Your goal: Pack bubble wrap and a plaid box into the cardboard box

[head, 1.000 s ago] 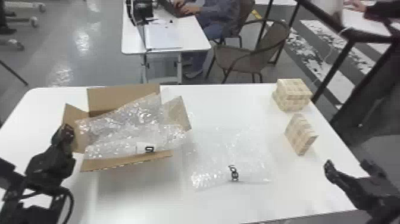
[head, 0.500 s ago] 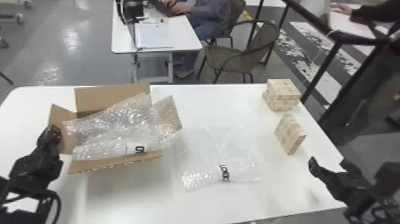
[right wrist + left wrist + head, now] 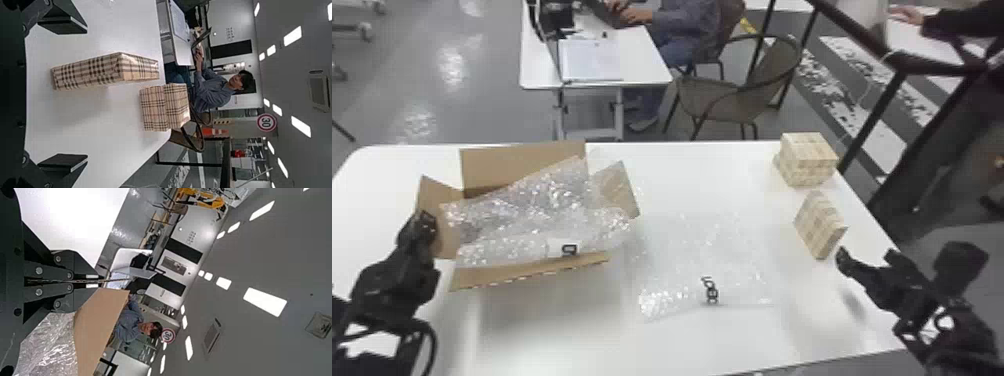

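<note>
Plaid boxes (image 3: 818, 225): three. Left hand (image 3: 426, 219) grips the one cardboard box's flap (image 3: 448, 235); right hand (image 3: 868, 257) is open.

A round, red-rimmed sign (image 3: 267, 122) is showing 30 in the background; the flat bubble wrap (image 3: 702, 245) and boxed bubble wrap (image 3: 532, 215) are bearing illegible print (image 3: 710, 290).
</note>
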`<control>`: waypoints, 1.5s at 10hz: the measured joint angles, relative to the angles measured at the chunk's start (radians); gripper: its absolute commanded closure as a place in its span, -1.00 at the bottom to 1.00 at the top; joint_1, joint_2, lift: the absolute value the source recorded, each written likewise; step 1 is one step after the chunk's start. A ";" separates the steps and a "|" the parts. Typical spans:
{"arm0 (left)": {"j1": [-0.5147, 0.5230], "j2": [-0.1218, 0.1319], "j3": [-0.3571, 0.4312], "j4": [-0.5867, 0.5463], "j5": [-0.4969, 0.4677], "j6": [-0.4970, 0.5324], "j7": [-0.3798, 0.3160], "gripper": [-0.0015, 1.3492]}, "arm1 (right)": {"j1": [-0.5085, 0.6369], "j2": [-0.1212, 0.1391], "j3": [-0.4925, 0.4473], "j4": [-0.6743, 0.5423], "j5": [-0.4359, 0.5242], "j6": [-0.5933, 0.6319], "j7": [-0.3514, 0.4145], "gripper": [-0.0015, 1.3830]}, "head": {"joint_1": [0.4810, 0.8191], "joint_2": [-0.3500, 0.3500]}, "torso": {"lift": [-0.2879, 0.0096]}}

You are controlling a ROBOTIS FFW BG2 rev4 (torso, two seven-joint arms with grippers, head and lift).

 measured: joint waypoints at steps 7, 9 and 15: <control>0.000 0.000 0.001 0.003 0.010 -0.008 0.000 0.81 | -0.206 -0.114 0.164 0.286 0.033 0.034 0.057 -0.66 | 0.27 -0.26 | 0.19; -0.001 0.000 -0.001 0.006 0.012 -0.010 0.000 0.81 | -0.224 -0.114 0.174 0.304 0.046 0.043 0.062 0.04 | 0.27 -0.23 | 0.19; 0.003 0.000 -0.001 0.007 0.023 -0.013 0.000 0.81 | -0.200 -0.112 0.174 0.271 0.020 0.053 0.046 0.28 | 0.27 -0.24 | 0.19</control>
